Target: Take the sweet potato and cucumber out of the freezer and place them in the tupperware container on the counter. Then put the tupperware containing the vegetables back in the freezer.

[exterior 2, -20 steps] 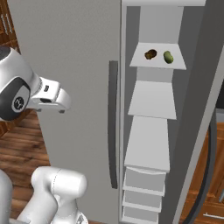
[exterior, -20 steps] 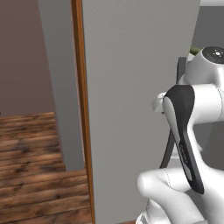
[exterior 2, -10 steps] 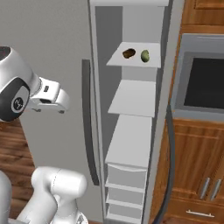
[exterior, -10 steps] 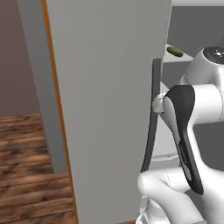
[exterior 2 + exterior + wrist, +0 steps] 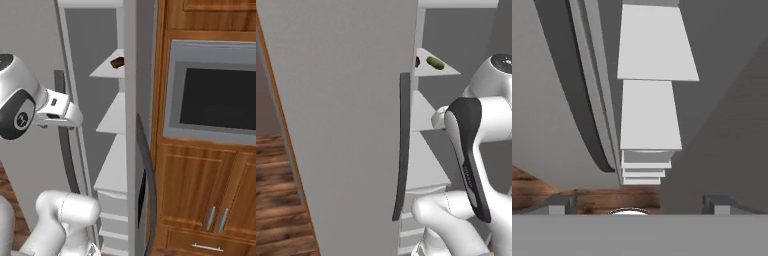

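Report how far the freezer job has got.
Done: the freezer door stands open, its shelves exposed. In hand: nothing; the gripper is open and empty, facing the shelves. Left: the cucumber lies on an upper shelf, with the sweet potato on that shelf too. Both must go into the tub on the counter, then the tub into the freezer.

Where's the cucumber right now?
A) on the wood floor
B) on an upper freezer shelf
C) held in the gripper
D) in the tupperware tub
B: the left base view shows the cucumber lying on an upper pale shelf inside the freezer, level with the top of the arm, while the hand view shows the gripper open with nothing between its tips.
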